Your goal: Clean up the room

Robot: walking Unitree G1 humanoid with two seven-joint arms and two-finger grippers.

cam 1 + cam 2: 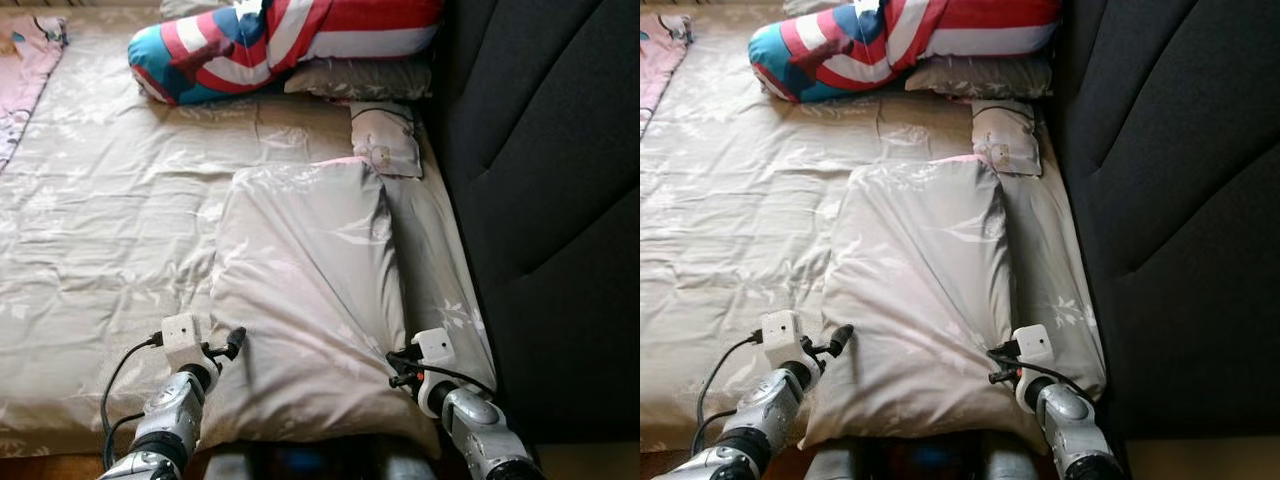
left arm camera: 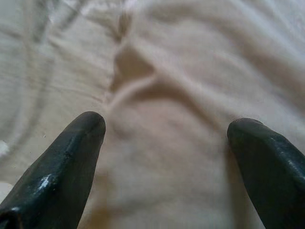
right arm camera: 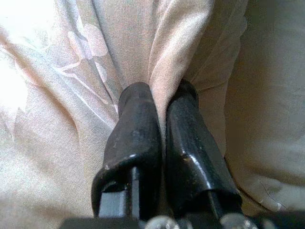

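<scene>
A big beige pillow [image 1: 310,290] lies on the bed's near right part, on a beige flowered sheet [image 1: 100,230]. My right gripper [image 3: 162,93] is shut on a fold of the pillow's cover at its near right corner [image 1: 398,368]. At the pillow's near left edge my left gripper [image 1: 232,345] is open. In the left wrist view its fingers [image 2: 71,157] stand wide apart just above soft beige fabric, gripping nothing.
A red, white and blue striped pillow [image 1: 280,40] lies at the far end, with a grey pillow [image 1: 360,78] and a small pale cushion [image 1: 385,138] beside it. A dark padded wall [image 1: 550,200] bounds the bed on the right. Pink cloth [image 1: 25,70] lies far left.
</scene>
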